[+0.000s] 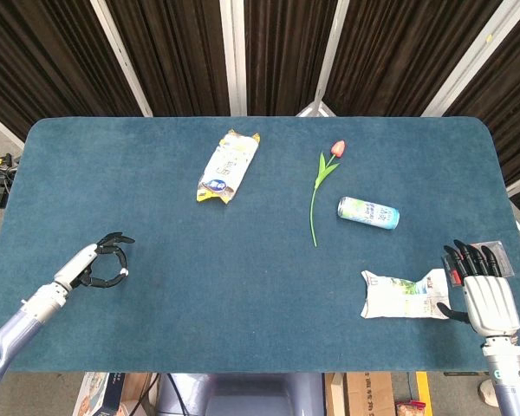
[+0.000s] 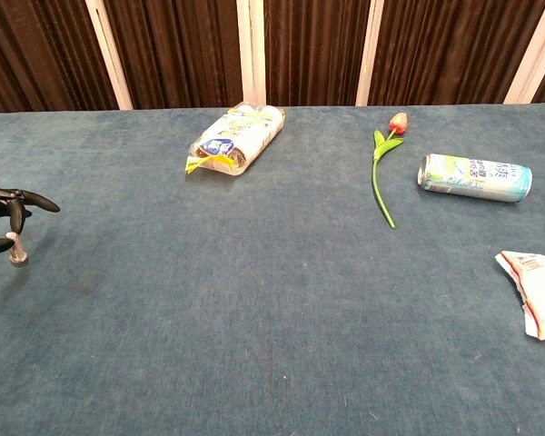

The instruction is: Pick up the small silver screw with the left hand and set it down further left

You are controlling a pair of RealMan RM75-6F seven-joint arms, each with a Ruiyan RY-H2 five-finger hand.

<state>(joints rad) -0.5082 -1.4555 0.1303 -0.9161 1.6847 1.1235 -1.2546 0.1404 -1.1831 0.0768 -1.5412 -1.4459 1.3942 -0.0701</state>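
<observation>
Close to us on the right, our right hand (image 1: 490, 299) lies flat on the blue cloth-covered bench (image 1: 243, 286) with its fingers apart and nothing in them, just beside a torn white paper packet (image 1: 406, 295). Over on the left, our left hand (image 1: 100, 263) hangs low near the left edge of the bench. Its black fingers (image 2: 18, 211) are curled in, and they pinch the small silver screw (image 2: 17, 252) by its top. The screw stands straight up, and its bottom looks to be at the cloth or just above it; we cannot tell which. We think we are at the setting-down step. Next we need to make sure the screw sits on the cloth, then open the fingers slowly so it does not tip over or roll, and lift the hand straight up. Farther back lie a green and white drink can (image 1: 368, 211) on its side, a red tulip with a long green stem (image 1: 321, 184), and a yellow and white snack bag (image 1: 225, 165).
</observation>
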